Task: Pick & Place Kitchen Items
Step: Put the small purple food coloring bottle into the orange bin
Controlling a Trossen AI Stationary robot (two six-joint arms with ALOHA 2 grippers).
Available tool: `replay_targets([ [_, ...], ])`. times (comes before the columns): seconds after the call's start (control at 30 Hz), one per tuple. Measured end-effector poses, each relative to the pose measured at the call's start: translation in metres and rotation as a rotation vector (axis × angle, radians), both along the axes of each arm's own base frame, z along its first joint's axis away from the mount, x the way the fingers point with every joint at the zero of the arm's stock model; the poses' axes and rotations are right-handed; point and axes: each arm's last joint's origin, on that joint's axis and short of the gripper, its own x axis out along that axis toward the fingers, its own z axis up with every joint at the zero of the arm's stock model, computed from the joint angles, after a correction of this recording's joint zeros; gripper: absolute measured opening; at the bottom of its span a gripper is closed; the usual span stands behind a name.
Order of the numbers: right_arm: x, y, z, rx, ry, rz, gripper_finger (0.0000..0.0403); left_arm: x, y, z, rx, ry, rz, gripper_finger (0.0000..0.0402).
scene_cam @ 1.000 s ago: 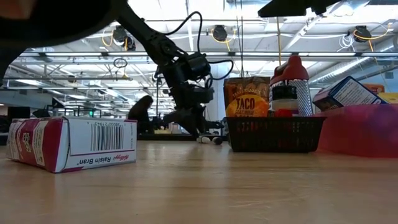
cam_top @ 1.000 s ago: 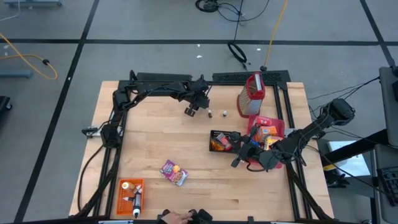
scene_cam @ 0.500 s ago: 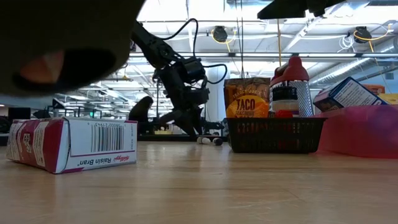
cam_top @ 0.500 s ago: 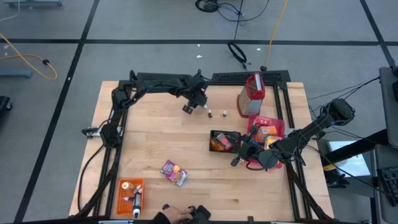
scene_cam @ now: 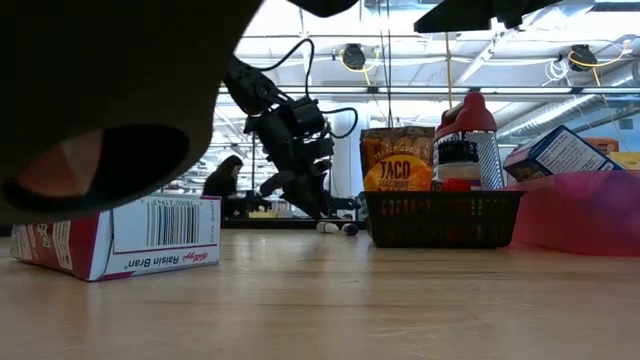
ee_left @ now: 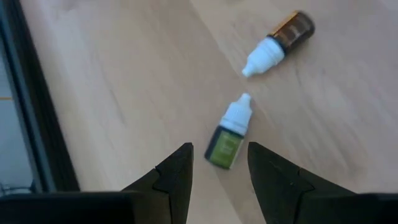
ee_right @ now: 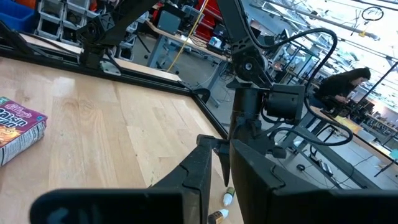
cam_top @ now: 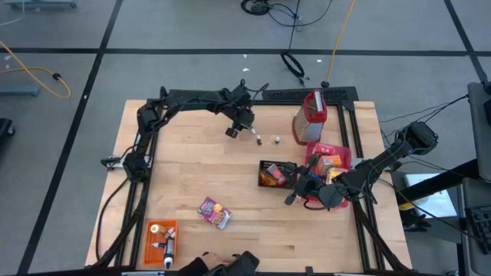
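1. The black mesh basket [cam_top: 272, 175] sits right of centre on the table [cam_top: 184, 176]. The low view shows an orange taco packet [scene_cam: 397, 158] standing in it.
2. The pink bin [cam_top: 331, 157] touches the basket's right side and holds several bright boxes; a blue box [scene_cam: 560, 150] pokes above its rim in the low view.
3. A red-capped grater-like container [cam_top: 310, 116] stands at the far edge, behind the bin.
4. At the near left corner, an orange crate [cam_top: 160, 241] holds small items, one a white bottle; the rest are too small to tell.
5. A purple Raisin Bran box [cam_top: 214, 212] lies flat on the table between crate and basket. The low view shows its barcode and name.
6. The left tool [cam_top: 234, 130] hangs near the far edge with its fingers apart. Only its wrist view shows why: a green bottle with a white cap [ee_left: 228, 132] lies just beyond the gap, and a brown bottle with a white cap [ee_left: 278, 43] lies farther off. From above, both are mere specks.
7. The right tool [cam_top: 294, 193] hovers above the basket's near right corner, fingers slightly apart and holding nothing. Its wrist view looks across to the left arm and both bottles.
8. A dark blurred shape [scene_cam: 110, 100] blocks the low view's upper left.
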Motion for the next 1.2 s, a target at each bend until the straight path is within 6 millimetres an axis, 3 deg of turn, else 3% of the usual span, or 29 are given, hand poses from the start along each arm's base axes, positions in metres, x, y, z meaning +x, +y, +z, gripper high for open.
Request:
replay_targets([
  [0.13, 0.000, 0.000, 0.000, 0.000, 0.000, 0.000, 0.0054, 0.000, -0.001, 0.000, -0.007, 0.001, -0.004, 0.0152],
  [0.33, 0.000, 0.000, -0.001, 0.024, -0.006, -0.004, 0.0054, 0.006, -0.014, 0.001, 0.146, 0.125, -0.031, 0.0152],
  [0.6, -0.001, 0.000, -0.004, 0.037, 0.003, -0.007, 0.0054, 0.020, -0.029, 0.016, 0.112, 0.098, -0.091, 0.0152],
  [0.8, -0.001, 0.000, -0.004, 0.038, 0.002, -0.007, 0.0054, 0.015, -0.024, 0.004, 0.061, 0.159, -0.045, 0.0152],
  [1.2, 0.000, 0.000, -0.004, 0.063, -0.010, 0.004, 0.0054, 0.007, -0.017, 0.011, -0.026, 0.153, 0.062, 0.0152],
])
